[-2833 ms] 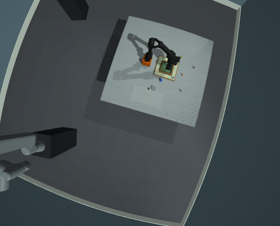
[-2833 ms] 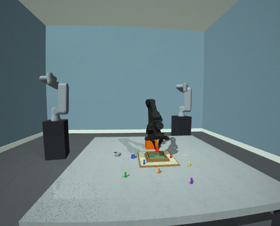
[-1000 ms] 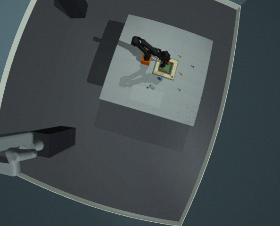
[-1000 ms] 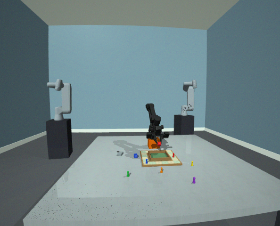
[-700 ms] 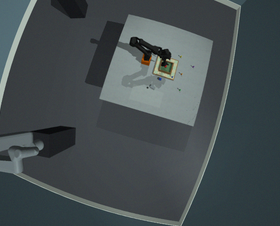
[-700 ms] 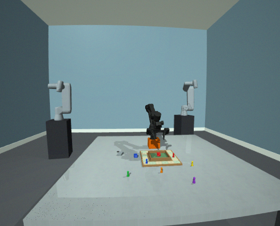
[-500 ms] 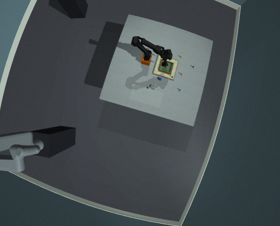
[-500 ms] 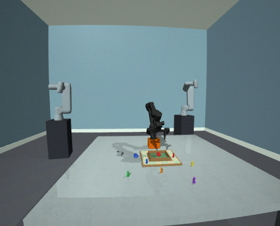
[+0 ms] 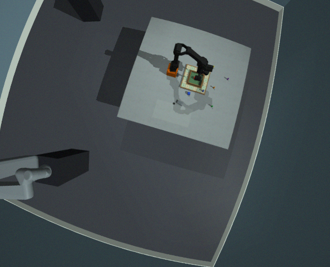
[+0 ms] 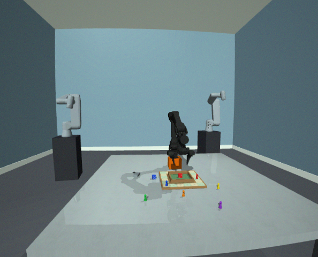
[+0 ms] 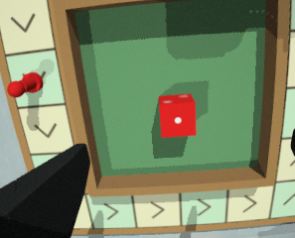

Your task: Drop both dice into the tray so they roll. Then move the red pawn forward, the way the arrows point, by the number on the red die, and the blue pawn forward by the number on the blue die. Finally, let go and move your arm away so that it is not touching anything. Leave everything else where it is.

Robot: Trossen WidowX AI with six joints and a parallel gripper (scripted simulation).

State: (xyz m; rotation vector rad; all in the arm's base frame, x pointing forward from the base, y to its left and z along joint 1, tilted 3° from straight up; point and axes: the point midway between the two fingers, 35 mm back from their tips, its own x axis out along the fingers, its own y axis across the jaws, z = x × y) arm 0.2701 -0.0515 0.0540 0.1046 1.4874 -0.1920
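Exterior view, from the near edge of the table [image 10: 98, 216] outward: a purple pawn [image 10: 220, 204] stands nearest, on the right. A little farther lie a green pawn [image 10: 145, 197] to the left and an orange pawn [image 10: 183, 193] just in front of the board [image 10: 181, 187]. A yellow pawn [image 10: 218, 186] stands off the board's right corner.

On the board's near-left track stands the blue pawn [image 10: 166, 182]. The red pawn [image 10: 196, 176] is on the right-hand track, farther back. Left of the board, on the table and apart from it, sits the blue die [image 10: 154, 176], with a small grey object [image 10: 135, 174] farther left still.

In the middle of the board is the tray [image 10: 172, 178], a wooden frame around green felt. The red die [image 10: 180, 175] lies inside it. The wrist camera looks straight down on that die [image 11: 178, 117] resting on the felt with a single white pip facing up, clear of the tray walls [image 11: 64, 93]; the red pawn [image 11: 24, 85] shows at the left on an arrow square.

Above the tray hangs the gripper [image 10: 183, 158], its fingers spread wide with nothing between them. Only the dark fingertips enter the wrist picture, at the left and right edges.

Behind the board is the arm's orange base [image 10: 171, 163]. Beyond the table two grey arms on black pedestals [image 10: 66, 157] stand near the far wall, one on each side.
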